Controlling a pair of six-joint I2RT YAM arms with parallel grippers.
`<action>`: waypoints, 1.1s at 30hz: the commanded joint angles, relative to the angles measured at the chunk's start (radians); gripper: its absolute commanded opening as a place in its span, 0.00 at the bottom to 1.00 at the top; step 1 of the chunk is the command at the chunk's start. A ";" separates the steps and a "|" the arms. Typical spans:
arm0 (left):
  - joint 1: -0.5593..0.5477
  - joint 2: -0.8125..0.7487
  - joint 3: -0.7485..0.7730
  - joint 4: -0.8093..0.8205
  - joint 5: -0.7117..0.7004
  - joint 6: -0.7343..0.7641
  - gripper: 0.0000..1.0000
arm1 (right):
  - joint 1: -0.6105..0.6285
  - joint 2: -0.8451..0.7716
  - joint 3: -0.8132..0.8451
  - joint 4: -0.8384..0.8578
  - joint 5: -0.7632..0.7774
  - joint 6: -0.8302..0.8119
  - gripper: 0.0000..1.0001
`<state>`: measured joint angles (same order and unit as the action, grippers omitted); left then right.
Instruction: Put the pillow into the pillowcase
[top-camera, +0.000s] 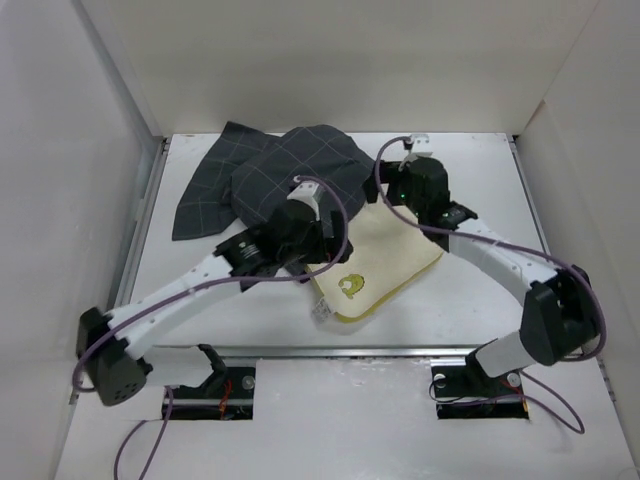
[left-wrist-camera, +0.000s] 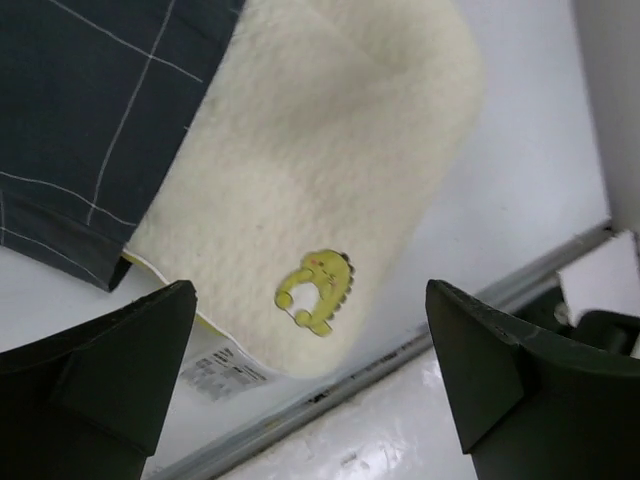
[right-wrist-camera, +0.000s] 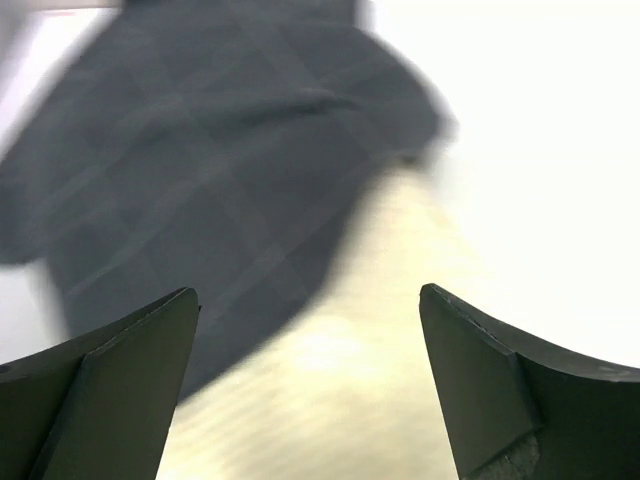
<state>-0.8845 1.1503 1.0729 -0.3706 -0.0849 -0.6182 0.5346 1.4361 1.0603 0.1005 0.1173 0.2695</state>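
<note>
1. The pillow (top-camera: 388, 262) is seen lying on the table (top-camera: 480, 200), near its middle, set slantwise to the edges.
2. Its far part is covered by the pillowcase (top-camera: 275, 175); most of it is left bare, the near end pointing toward the arm bases.
3. Whether the covered part is inside the pillowcase or merely under it cannot be told.
4. On the bare end a yellow emblem (left-wrist-camera: 313, 290) is shown, and a white tag (left-wrist-camera: 222, 372) sticks out at the corner beside it.
5. A yellow band is seen along the pillow's near edge in the top view.
6. The pillowcase is rumpled over the pillow, and a flatter part is spread on the table toward the far left.
7. The left gripper (left-wrist-camera: 310, 300) is held above the bare end of the pillow, with the emblem in view between its fingers (left-wrist-camera: 120, 370).
8. Its jaws are spread wide and nothing is gripped between them.
9. The right gripper (right-wrist-camera: 310, 300) is held above the far right side, where the pillowcase's edge crosses the pillow.
10. Its jaws are likewise spread wide and nothing is held; the right wrist view is blurred, so finer detail cannot be told.
11. In that view the pillowcase fills the upper left and the pillow the lower middle.
</note>
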 joint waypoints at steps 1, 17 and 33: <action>0.009 0.159 0.067 0.050 -0.056 0.014 1.00 | -0.139 0.090 0.046 -0.172 -0.022 0.134 0.97; 0.018 0.561 0.467 -0.054 -0.113 0.163 1.00 | -0.231 0.094 -0.118 0.006 -0.860 0.195 0.84; -0.007 0.778 0.505 -0.097 -0.182 -0.133 1.00 | -0.519 -0.115 -0.043 -0.427 -0.194 0.249 0.91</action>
<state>-0.8814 1.8805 1.5097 -0.4690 -0.2379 -0.6678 0.0093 1.3449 1.0019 -0.2871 -0.1410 0.4908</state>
